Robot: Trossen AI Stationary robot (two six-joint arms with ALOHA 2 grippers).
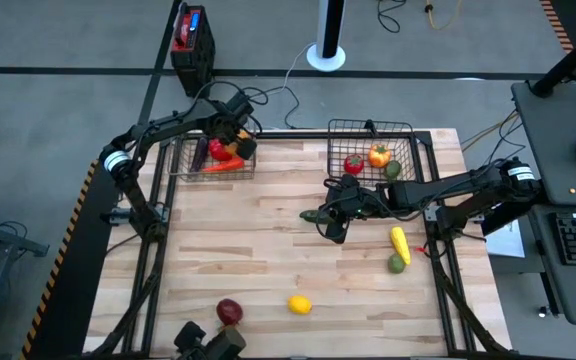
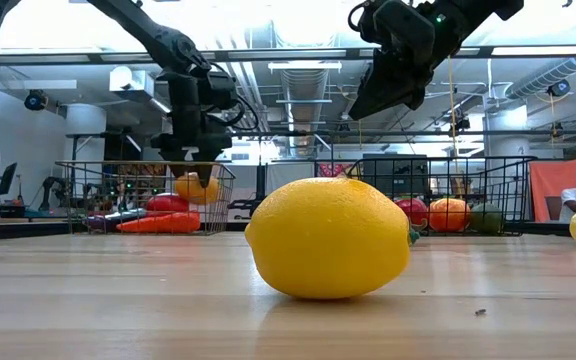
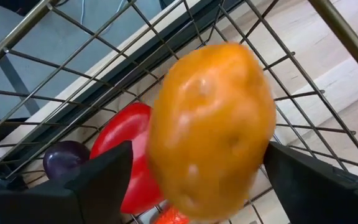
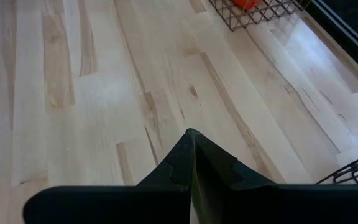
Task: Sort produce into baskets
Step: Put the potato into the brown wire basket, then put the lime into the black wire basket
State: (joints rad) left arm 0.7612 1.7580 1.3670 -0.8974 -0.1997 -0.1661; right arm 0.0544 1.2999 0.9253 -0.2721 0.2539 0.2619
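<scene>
Left wrist view alone shows the left gripper's fingers (image 3: pixel 104 180) open around an orange piece (image 3: pixel 211 127).

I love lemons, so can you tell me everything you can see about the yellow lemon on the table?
The lemon is a bright yellow, plump oval with a finely dimpled skin. It looks like smooth plastic. It lies on its side on the light wooden table, near the front edge, outside both baskets. Only the tabletop touches it. A dark red fruit sits close beside it, apart from it, and neither pincer is near it.
</scene>
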